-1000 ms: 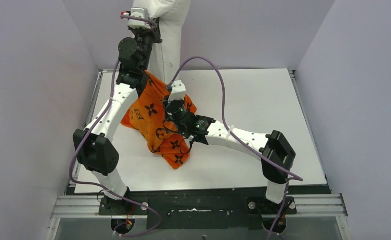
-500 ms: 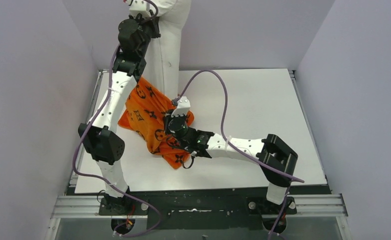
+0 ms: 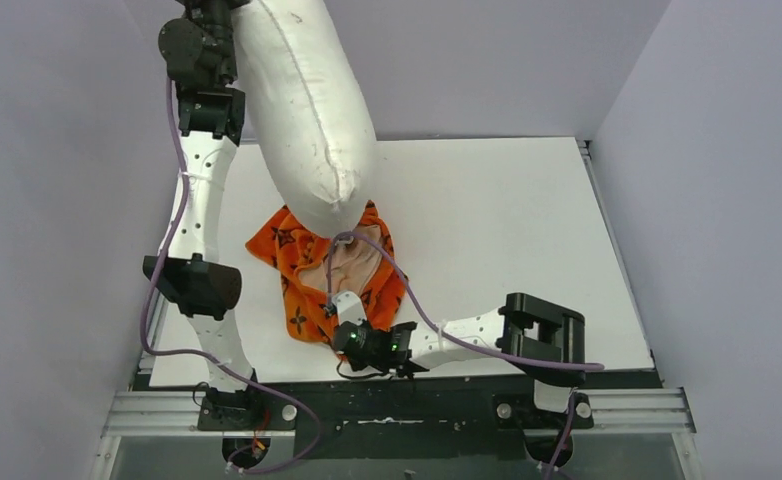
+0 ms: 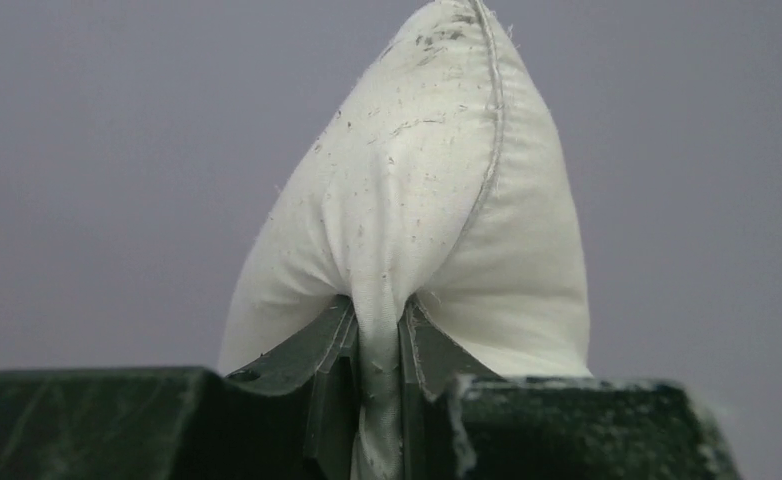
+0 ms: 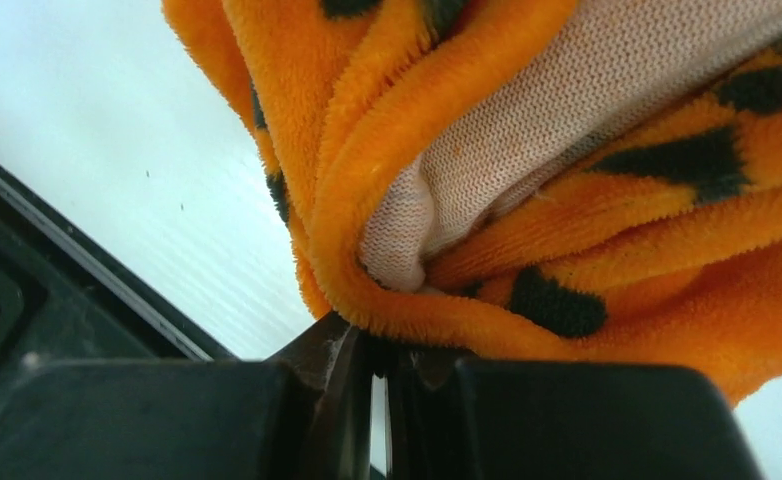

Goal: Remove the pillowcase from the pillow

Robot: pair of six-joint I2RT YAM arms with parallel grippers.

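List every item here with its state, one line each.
pillowcase: crumpled on the table, mouth open, pale lining showing.
pillow: hanging lifted, nearly all bare, lower end at the pillowcase mouth.
left gripper: shut on the pillow's edge.
right gripper: shut on the pillowcase's near edge.
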